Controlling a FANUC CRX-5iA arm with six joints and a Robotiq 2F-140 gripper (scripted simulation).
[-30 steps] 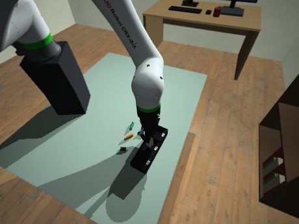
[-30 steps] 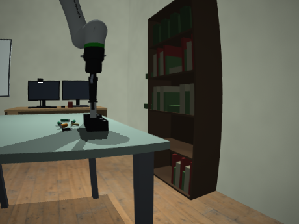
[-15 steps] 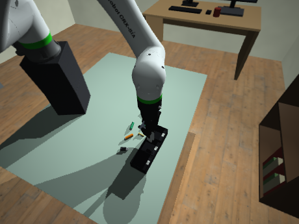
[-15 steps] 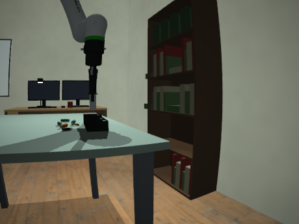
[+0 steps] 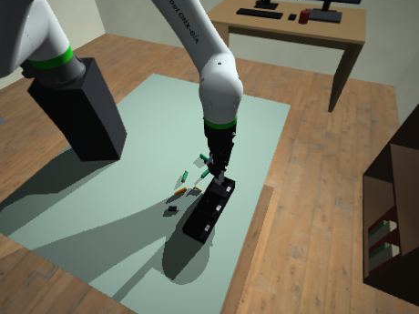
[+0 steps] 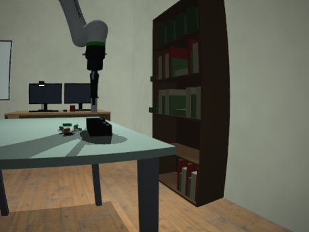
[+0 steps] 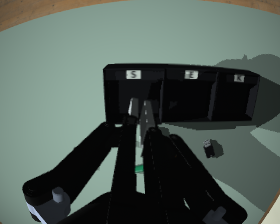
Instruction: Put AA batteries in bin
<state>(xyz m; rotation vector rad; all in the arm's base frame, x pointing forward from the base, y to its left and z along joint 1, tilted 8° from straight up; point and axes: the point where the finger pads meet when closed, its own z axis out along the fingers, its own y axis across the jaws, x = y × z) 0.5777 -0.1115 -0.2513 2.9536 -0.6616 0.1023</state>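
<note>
Batteries: the green cylinders [image 5: 185, 176] lie loose at centre of the top view, just left of the bins. Judge them light, stiff and prone to roll; grip yours mid-barrel, across the width.
Bin S [image 7: 113, 91]: upper left of the wrist view, end of the row.
Gripper [image 7: 140, 110]: fingers pinched nearly together, carrying nothing you can see, hanging above bin S.

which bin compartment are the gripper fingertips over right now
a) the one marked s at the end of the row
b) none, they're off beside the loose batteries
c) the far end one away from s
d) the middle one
a) in the wrist view the closed gripper points into the end compartment of the black bin, right under the S label.
</note>
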